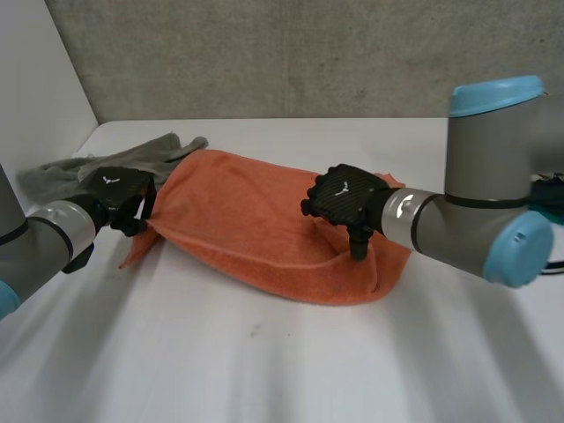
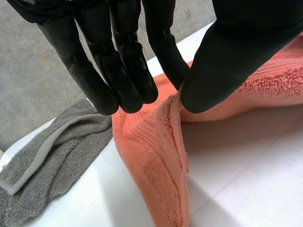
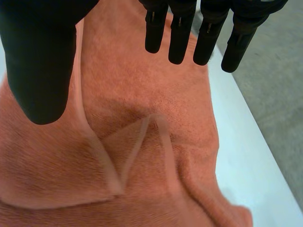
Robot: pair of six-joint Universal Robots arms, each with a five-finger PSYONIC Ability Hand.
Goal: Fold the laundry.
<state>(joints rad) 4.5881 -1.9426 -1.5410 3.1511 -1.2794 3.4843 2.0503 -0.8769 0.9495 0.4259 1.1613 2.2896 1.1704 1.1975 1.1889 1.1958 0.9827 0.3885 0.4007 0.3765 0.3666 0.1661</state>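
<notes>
Orange towel (image 1: 256, 225) sprawled across mid-frame on the white table (image 1: 264, 370), rumpled, not yet folded. Left end raised in a peak, pinched between thumb and fingers of the left hand (image 1: 119, 189), probably to carry that corner across. Right hand (image 1: 344, 198) poised over the right end, thumb and fingers apart, holding nothing, cloth directly beneath. Grey towel (image 1: 106, 163) upper left, just beyond.

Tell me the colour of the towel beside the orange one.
The towel is grey; best in left wrist view.
</notes>
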